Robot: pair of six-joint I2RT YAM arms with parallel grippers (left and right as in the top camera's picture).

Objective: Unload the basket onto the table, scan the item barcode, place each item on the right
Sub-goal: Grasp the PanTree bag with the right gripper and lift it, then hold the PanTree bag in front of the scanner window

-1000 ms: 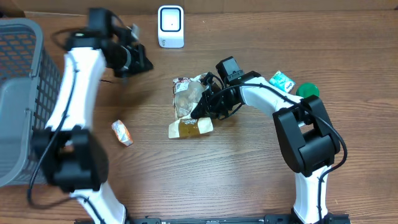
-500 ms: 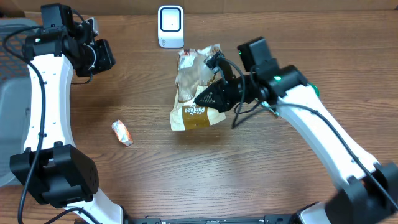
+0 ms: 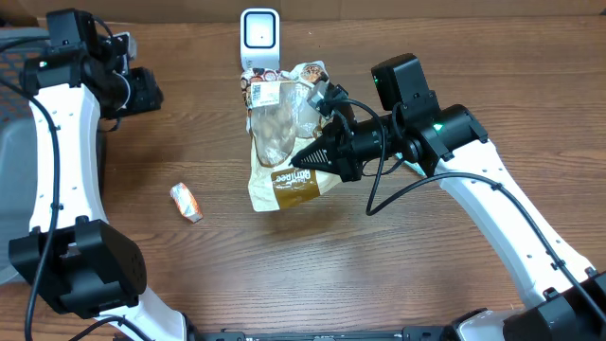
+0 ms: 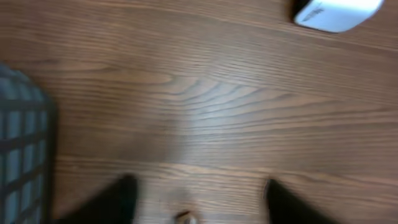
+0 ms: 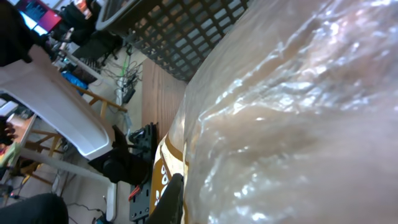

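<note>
The brown wood-grain worktop [image 3: 379, 275] carries a white scanner [image 3: 259, 40], which stands upright near the far edge. A small orange-and-white wrapped packet [image 3: 186, 202] lies alone toward the left. A grey mesh basket [image 4: 18, 155] sits at the left edge.

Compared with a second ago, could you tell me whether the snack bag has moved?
Yes. The snack bag has moved up toward the white scanner, its top edge now right by it.
</note>
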